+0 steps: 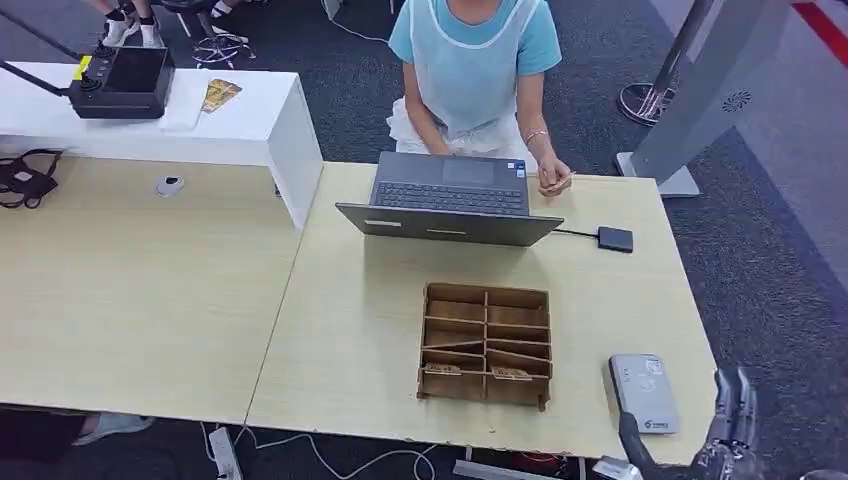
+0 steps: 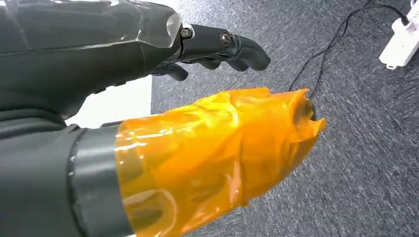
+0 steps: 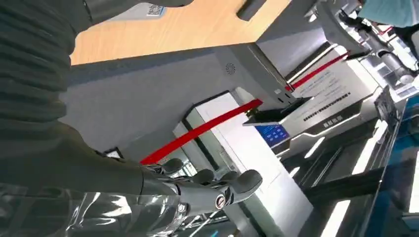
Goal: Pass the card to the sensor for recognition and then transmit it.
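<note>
No cards in organizer (image 1: 486, 343), right robot hand (image 1: 728, 425) well apart, empty

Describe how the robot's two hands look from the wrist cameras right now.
The left hand has a glossy dark grey cover, dark jointed fingers with metal pivot screws, and a thumb wrapped in crinkled orange film. The right hand has the same glossy grey shell, ribbed grey cover and dark fingers.
</note>
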